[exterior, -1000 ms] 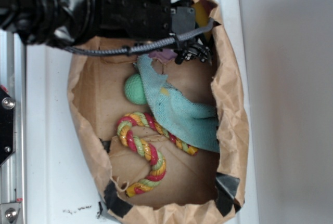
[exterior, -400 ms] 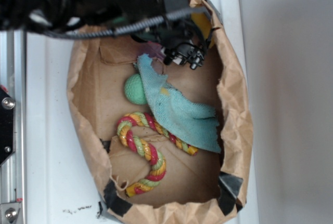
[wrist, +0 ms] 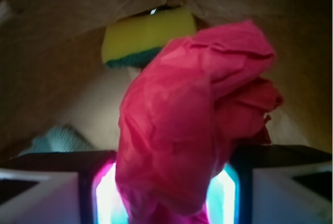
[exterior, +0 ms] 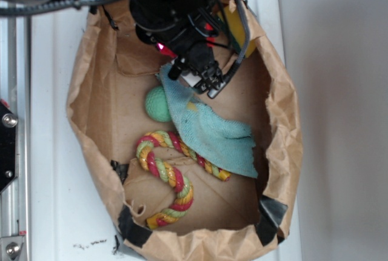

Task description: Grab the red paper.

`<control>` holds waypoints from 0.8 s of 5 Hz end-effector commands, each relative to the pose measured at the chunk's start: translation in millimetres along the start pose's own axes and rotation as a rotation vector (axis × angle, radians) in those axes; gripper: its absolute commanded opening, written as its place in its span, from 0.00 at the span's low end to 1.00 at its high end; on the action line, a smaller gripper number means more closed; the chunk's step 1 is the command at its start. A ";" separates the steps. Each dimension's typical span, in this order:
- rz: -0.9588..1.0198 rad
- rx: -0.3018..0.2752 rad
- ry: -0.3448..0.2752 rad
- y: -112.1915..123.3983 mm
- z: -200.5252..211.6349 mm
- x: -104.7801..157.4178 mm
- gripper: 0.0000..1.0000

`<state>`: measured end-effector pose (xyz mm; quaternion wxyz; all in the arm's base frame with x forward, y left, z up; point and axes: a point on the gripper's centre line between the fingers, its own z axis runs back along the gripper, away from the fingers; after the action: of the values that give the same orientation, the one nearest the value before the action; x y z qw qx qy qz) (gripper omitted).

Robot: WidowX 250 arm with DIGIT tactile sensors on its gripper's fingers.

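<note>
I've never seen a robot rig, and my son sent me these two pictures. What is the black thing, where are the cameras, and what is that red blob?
The black thing is a robot arm reaching into a brown paper bag. One picture looks down from above; the other comes from a camera on the arm's wrist, looking out between its fingers. At the arm's tip is the gripper, a two-fingered clamp. In the bag lie a green ball, a teal cloth, a striped rope toy and a yellow sponge. The red blob is crumpled red paper, pinched between the fingers in the wrist view.
</note>
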<state>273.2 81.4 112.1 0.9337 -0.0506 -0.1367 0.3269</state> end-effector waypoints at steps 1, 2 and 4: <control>-0.203 -0.007 -0.010 -25.4 38.6 -1.5 0.00; -0.313 0.021 -0.011 -37.6 44.3 -9.9 0.00; -0.499 0.003 0.109 -48.0 55.8 -16.6 0.00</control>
<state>267.7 18.9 153.3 0.9934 -0.0382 -0.0669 0.0856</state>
